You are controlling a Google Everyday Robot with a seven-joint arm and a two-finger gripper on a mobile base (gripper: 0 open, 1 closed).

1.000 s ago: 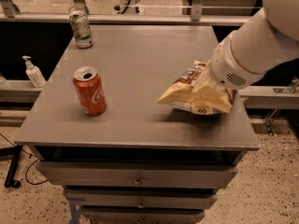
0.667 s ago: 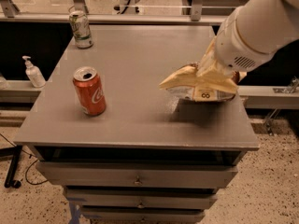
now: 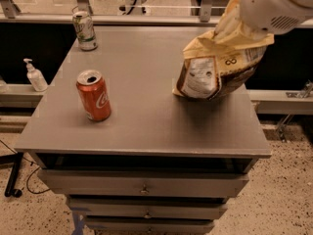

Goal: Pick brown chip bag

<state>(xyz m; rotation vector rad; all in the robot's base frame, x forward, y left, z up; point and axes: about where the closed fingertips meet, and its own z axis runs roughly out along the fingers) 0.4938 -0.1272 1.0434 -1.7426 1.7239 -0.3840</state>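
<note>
White arm casing (image 3: 279, 4), cut off at upper right, hides most of the hand (image 3: 238, 13), which is clenched on the crumpled top of the brown chip bag (image 3: 215, 67). The bag hangs just above the grey worktop (image 3: 146, 126). 2 cans stand well apart at left: a red can (image 3: 93, 95) and a pale can (image 3: 85, 30).

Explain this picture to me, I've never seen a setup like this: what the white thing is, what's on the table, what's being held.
The white shape at top right is a robot arm. Its gripper, mostly hidden at the arm's end, holds the brown chip bag by its top, clear of the grey table. The single camera looks down on the table. On it stand a red cola can and, at the far left corner, a green-and-white can.
</note>
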